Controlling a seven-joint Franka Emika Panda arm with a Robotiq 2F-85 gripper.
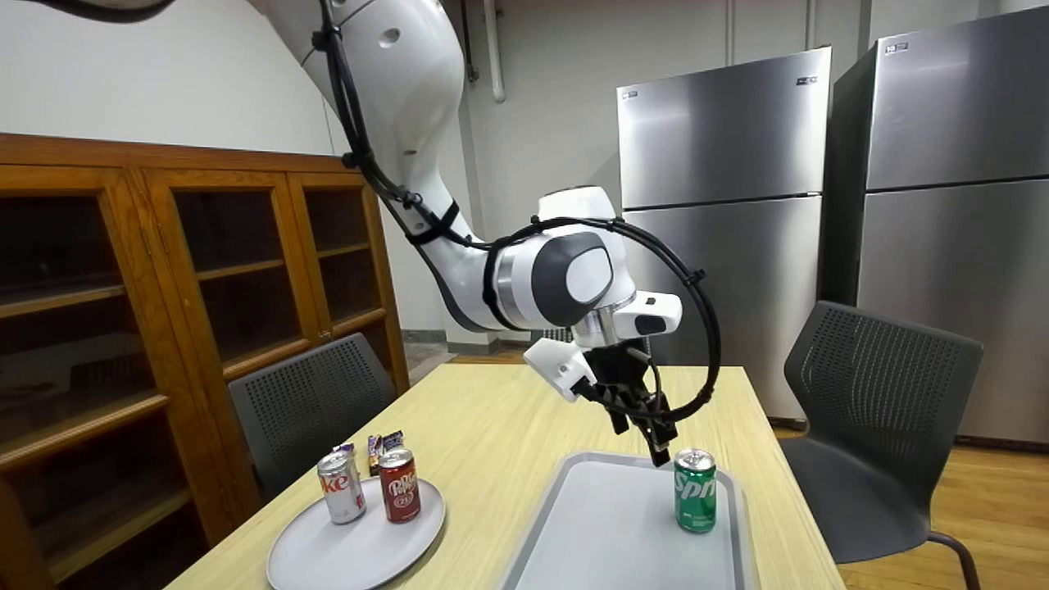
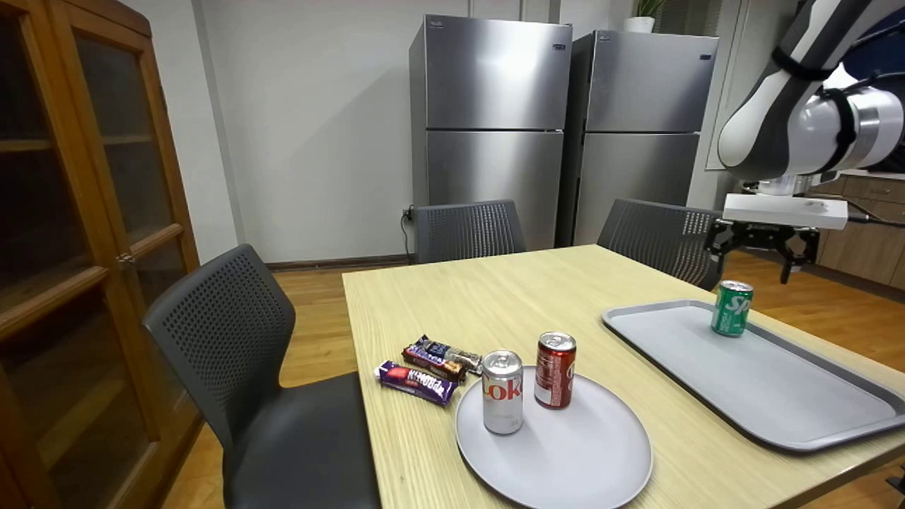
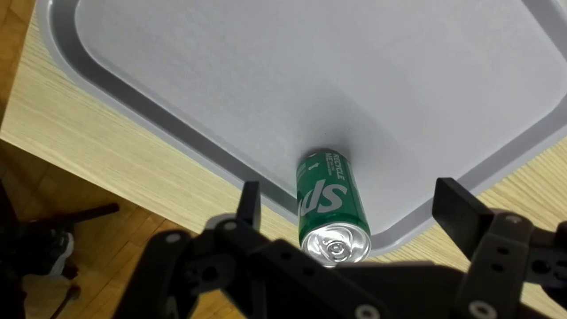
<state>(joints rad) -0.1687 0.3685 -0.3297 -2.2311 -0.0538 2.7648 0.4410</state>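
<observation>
Wrist view: a black two-fingered gripper (image 3: 347,197) is spread wide, pinching nothing, with a fingertip (image 3: 251,201) showing on each side of a green aluminium Sprite can (image 3: 330,195). That can stands near a corner of a grey rectangular tray (image 3: 248,75), just beside the raised rim, on a pale wooden table (image 3: 110,146). It appears nearer the picture-left fingertip, so a descent without recentring could clip its lid and topple it; the rim might also snag a finger. The can's smooth green wall carries white lettering, some reading "RECYCLE ME"; its bright silver lid shows the pull tab, and no dent is visible.

In an exterior view, a round grey plate (image 1: 328,557) bears a silver-and-red Coke can (image 1: 342,486) and a dark red Dr Pepper can (image 1: 400,485). Here the gripper hangs tilted, fingers near the green can's top but apparently apart from it; going lower at that slant could shove the can sideways.

In an exterior view, brightly wrapped snack bars (image 2: 433,363) lie beside the plate. The gripper hangs above the level of the upright green can, a gap showing between them.
</observation>
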